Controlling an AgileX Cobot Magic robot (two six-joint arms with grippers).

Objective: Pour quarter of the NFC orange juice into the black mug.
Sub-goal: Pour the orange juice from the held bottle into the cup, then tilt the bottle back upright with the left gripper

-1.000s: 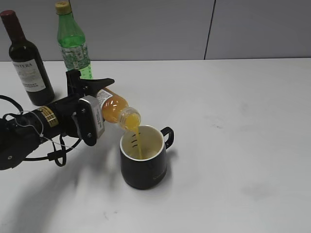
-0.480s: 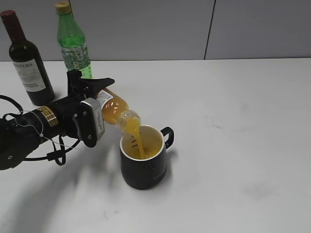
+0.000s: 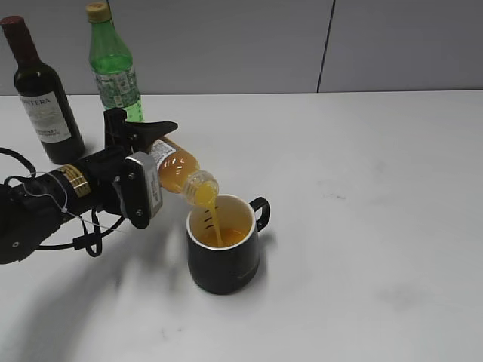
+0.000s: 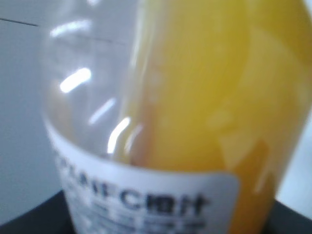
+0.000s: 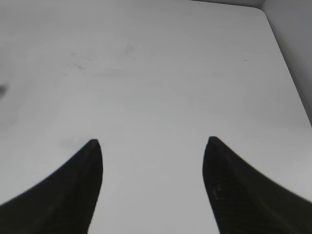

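Observation:
My left gripper (image 3: 147,154) is shut on the NFC orange juice bottle (image 3: 179,169) and holds it tilted, neck down to the right, over the black mug (image 3: 224,260). A stream of orange juice runs from the neck into the mug, which holds orange liquid. The mug stands on the white table, handle to the right. The bottle fills the left wrist view (image 4: 195,97), blurred, with its white label low. My right gripper (image 5: 152,142) is open and empty over bare table; it is out of the exterior view.
A dark wine bottle (image 3: 41,98) and a taller green bottle (image 3: 113,68) stand at the back left, behind my left arm. A grey wall runs along the table's far edge. The table's right edge shows in the right wrist view (image 5: 292,83).
The juice level in the mug has risen a little. The bottle, the left arm and the mug hold nearly the same pose.

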